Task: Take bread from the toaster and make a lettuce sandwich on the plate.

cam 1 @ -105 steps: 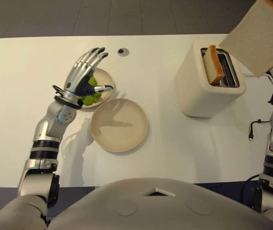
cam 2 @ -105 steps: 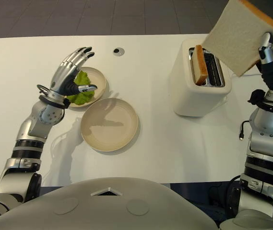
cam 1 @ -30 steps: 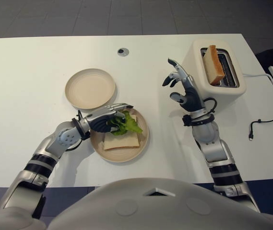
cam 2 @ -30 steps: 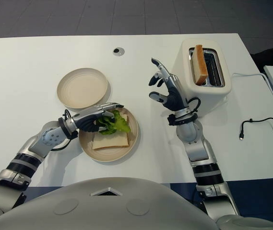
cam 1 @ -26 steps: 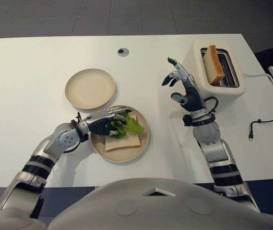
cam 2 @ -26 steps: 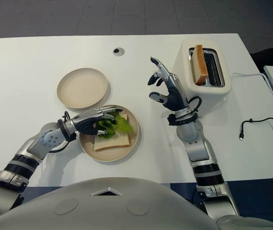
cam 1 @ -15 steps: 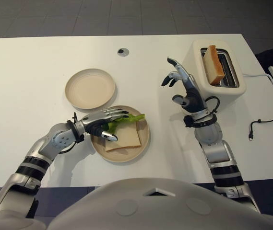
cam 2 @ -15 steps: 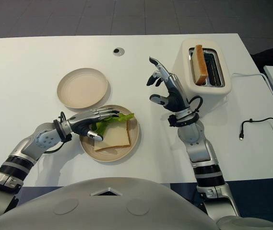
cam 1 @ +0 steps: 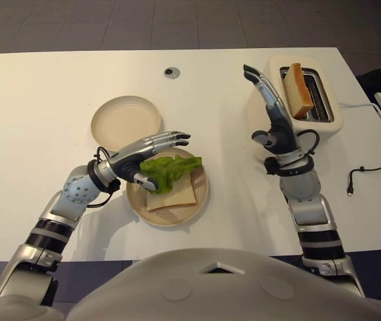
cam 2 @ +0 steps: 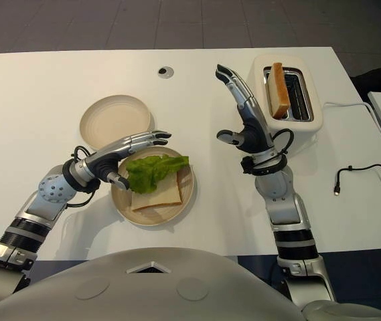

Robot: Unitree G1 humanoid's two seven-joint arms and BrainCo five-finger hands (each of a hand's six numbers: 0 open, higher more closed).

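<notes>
Lettuce is down now, where half a second ago the left hand point(cam 1: 143, 150) was curled over it: the lettuce point(cam 1: 167, 170) lies draped across the bread slice point(cam 1: 177, 194) on the plate point(cam 1: 201, 199), and that hand hovers at the plate's left edge, fingers spread, gripping nothing. Over on the other side the right hand point(cam 1: 276, 127) has stretched up, fingers straight and apart, just beside the toaster point(cam 1: 331, 120). One second slice point(cam 1: 300, 90) stands in the slot, its top proud of the rim. That looks light, soft and crumbly, so pinch the exposed top edge gently and lift straight up. The leaf is limp and could slide. Behind, the small dish point(cam 1: 126, 122) sits bare.
</notes>
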